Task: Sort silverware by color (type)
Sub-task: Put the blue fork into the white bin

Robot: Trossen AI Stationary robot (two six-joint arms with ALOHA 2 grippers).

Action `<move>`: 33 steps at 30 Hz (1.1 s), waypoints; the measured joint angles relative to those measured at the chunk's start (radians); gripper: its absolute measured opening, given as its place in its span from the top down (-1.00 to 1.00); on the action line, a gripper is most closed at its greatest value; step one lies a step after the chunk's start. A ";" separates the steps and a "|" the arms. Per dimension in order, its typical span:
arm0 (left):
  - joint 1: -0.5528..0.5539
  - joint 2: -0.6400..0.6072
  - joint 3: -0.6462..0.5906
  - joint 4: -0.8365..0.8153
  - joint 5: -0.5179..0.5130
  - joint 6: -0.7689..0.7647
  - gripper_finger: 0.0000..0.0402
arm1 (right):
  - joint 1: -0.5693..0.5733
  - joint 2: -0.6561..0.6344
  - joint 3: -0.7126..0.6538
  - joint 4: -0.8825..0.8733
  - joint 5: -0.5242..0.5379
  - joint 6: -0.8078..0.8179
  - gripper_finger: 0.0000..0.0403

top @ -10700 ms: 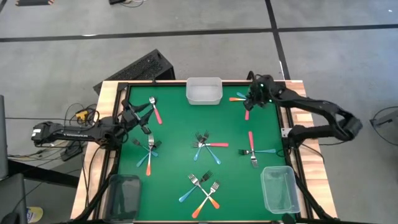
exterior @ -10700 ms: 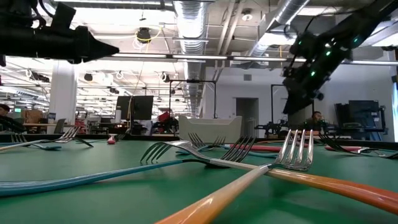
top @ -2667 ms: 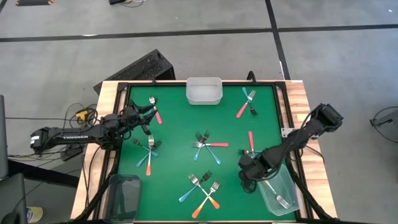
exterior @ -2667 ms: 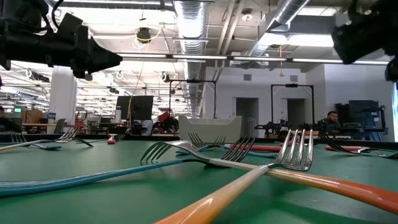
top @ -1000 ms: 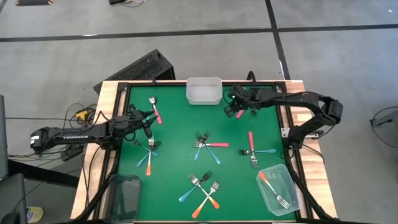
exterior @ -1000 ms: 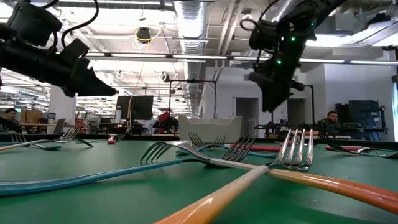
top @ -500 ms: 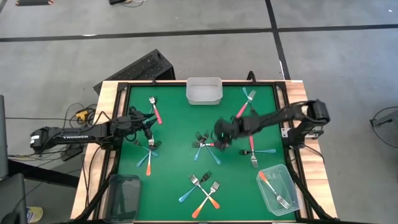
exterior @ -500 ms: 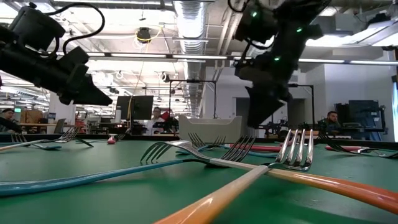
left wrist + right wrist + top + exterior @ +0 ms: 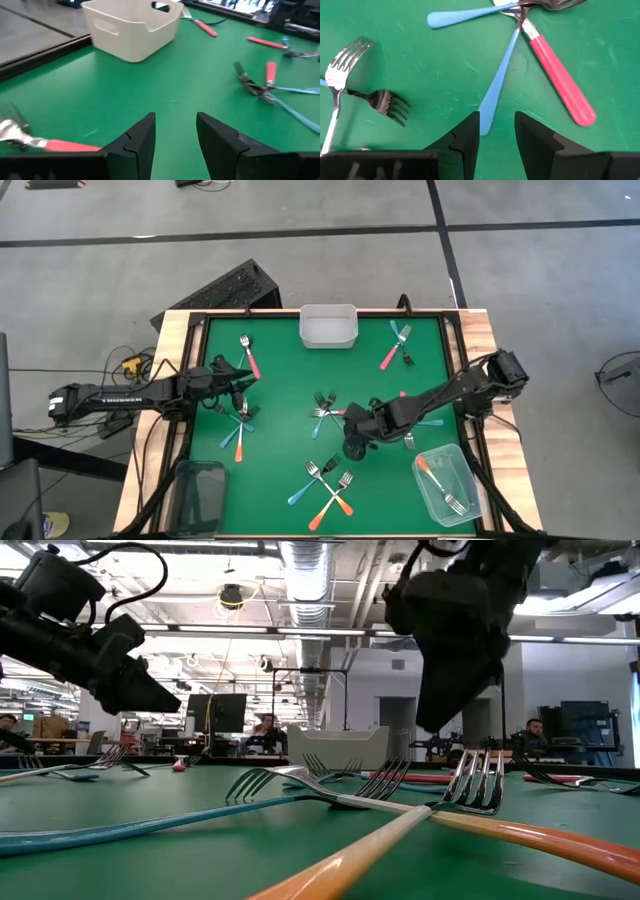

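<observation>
Two empty claws, left [image 9: 240, 377] and right [image 9: 356, 442], fingers parted over green mat [image 9: 290, 380] strewn with forks

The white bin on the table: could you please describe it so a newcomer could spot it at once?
Start at the green table in the high view and go to the middle of its far edge. The white bin sits there, opaque with a handle slot; the other containers are clear.

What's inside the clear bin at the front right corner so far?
The clear bin holds one fork: an orange-handled one.
</observation>
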 joint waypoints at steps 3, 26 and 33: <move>-0.011 0.000 0.000 0.049 0.078 0.036 0.36 | 0.023 -0.001 0.026 -0.010 0.005 0.015 0.27; -0.270 0.003 0.000 0.322 0.105 0.201 0.36 | 0.054 -0.002 0.014 -0.454 0.073 0.257 0.27; -0.327 0.045 0.000 0.369 0.094 0.203 0.35 | 0.012 -0.002 -0.084 -0.279 -0.076 0.224 0.27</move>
